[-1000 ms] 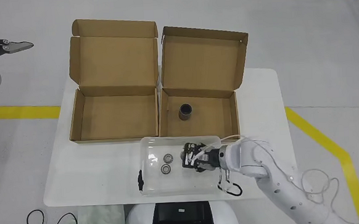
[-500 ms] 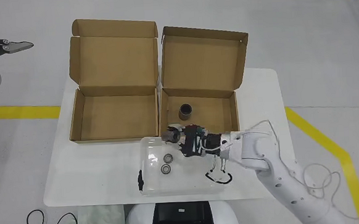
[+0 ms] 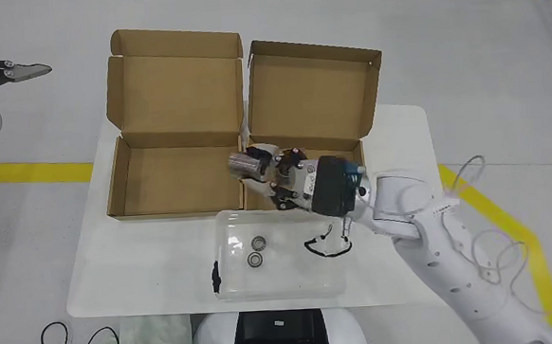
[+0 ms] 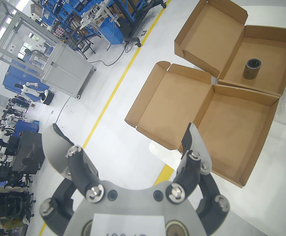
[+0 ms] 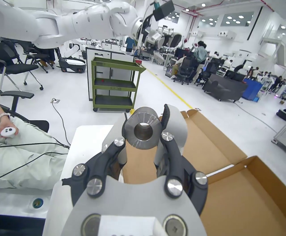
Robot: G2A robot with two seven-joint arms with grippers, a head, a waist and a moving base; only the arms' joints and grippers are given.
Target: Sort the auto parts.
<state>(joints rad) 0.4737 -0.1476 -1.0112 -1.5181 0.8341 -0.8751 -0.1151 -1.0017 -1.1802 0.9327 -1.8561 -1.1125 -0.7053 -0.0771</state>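
Note:
My right gripper point(image 3: 255, 164) is shut on a silver metal sleeve point(image 3: 238, 162), held above the seam between the two open cardboard boxes. In the right wrist view the sleeve point(image 5: 143, 133) sits end-on between the fingers point(image 5: 173, 120). The left box point(image 3: 172, 183) holds nothing. A dark sleeve point(image 4: 253, 68) stands in the right box point(image 3: 315, 103). Two small bearings point(image 3: 259, 240) point(image 3: 255, 259) lie in the clear plastic tray point(image 3: 292, 275) near the table's front. My left gripper point(image 4: 121, 129) is open, high off to the left of the table, also seen as a gripper point(image 3: 8, 70) at the edge.
The boxes stand side by side at the back of the white table point(image 3: 404, 164), lids folded back. A black cable loop point(image 3: 323, 248) hangs from the right arm over the tray. Bare table lies to the right of the boxes and left of the tray.
My right gripper lifted the silver sleeve out of the clear tray and carried it back and left, up over the boxes. The left gripper has not moved.

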